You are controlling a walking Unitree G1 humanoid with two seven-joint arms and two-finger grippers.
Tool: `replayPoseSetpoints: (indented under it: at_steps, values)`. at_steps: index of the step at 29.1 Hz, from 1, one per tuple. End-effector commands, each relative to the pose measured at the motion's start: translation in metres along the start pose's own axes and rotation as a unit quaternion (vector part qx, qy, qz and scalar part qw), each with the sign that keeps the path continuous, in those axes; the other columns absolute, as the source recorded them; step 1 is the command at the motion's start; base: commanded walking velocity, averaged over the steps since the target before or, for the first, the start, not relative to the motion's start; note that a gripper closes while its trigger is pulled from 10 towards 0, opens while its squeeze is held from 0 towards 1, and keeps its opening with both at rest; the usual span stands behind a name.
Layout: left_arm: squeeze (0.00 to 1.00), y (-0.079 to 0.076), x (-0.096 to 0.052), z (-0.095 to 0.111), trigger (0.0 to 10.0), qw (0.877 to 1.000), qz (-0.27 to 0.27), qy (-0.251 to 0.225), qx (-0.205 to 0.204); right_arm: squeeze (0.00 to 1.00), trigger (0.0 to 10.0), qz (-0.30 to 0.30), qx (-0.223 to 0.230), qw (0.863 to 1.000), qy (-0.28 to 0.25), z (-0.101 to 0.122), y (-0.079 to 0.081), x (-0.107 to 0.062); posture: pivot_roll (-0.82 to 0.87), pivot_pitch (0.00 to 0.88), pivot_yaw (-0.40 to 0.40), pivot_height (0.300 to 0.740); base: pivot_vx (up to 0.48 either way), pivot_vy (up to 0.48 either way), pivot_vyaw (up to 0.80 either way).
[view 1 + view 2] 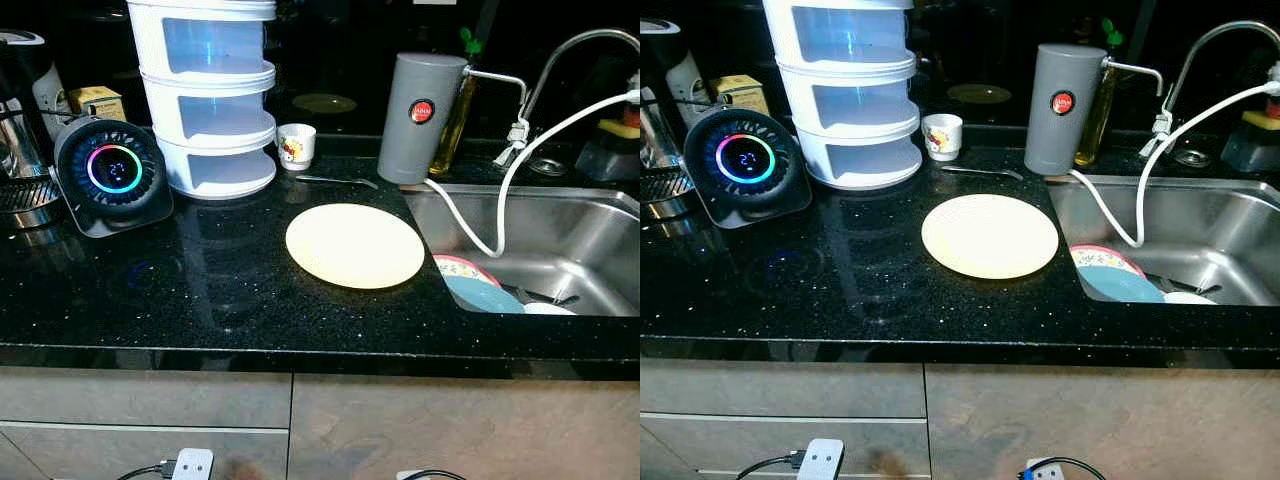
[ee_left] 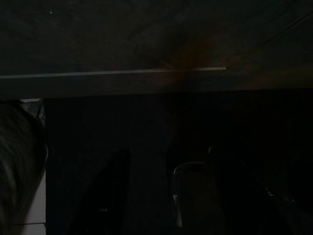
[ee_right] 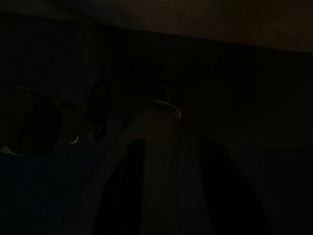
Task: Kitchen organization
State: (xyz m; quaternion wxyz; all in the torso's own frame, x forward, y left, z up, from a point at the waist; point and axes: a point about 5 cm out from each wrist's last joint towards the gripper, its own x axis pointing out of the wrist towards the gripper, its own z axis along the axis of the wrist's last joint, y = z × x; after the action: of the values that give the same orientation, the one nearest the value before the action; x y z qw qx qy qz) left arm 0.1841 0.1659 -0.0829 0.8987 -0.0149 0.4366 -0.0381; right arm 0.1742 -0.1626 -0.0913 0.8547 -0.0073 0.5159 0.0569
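Jaws on both arms are hanging idle in deep shade in the wrist views, too dark to tell if they are released or clenched. Near to far: pale yellow plate (image 1: pixel 354 245) is lying flat on the black table (image 1: pixel 200 290), just beside the sink (image 1: pixel 560 240), where more dishes (image 1: pixel 478 287) are sitting. Plate is looking stiff, smooth, breakable, probably slippery on the glossy top; judging the rim nearest the robot is the place to pinch. Beyond, a spoon (image 1: pixel 335 181), small cup (image 1: pixel 296 146), grey canister (image 1: pixel 421 118) and white stacked container (image 1: pixel 212 95) are standing
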Motion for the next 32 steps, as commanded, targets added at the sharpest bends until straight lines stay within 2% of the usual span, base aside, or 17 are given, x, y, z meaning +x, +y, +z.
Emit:
replayPoseSetpoints:
  at_steps: [1, 21, 32]
  values:
    - [0.00, -0.0006, -0.0009, -0.0034, 10.0, 1.000, 0.002, 0.001, -0.004, 0.00, 10.0, 0.002, -0.005, 1.000, 0.003, 0.0005, 0.0001, 0.0002, 0.06, 0.050, -0.046, 0.740, 0.000, 0.000, 0.00]
    - [0.00, -0.0050, 0.0011, 0.0018, 10.0, 1.000, -0.005, -0.003, 0.000, 0.00, 10.0, 0.003, -0.003, 1.000, 0.006, -0.0022, 0.0004, 0.0000, 0.06, 0.048, -0.036, 0.740, 0.000, 0.000, 0.00]
    - [0.00, -0.0102, 0.0015, 0.0026, 10.0, 1.000, -0.005, -0.011, -0.015, 0.00, 10.0, 0.004, -0.017, 1.000, 0.006, -0.0024, -0.0014, -0.0004, 0.05, 0.040, -0.051, 0.740, 0.000, 0.000, 0.00]
